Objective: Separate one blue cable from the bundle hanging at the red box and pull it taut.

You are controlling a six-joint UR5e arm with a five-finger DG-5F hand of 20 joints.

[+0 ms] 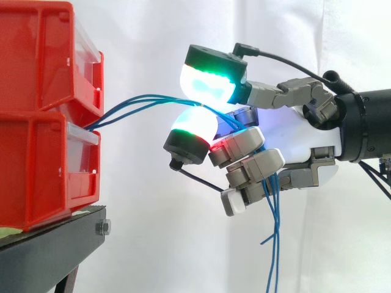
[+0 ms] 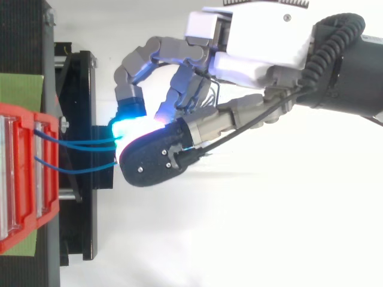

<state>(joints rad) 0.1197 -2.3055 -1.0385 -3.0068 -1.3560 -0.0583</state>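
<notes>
from betw. the stacked red bins, blue cables ran right into the hand, pads pinched on them, ends hanging below. looked like >1 strand caught. best to drop extras, then pull straight away w/ firm grip.

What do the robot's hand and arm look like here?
The hand has a white palm shell and grey, blocky segmented fingers. Its fingertips are thick rounded pads with black backs, glowing white with green and cyan, one showing some red. The arm behind it is a black cylinder.
</notes>
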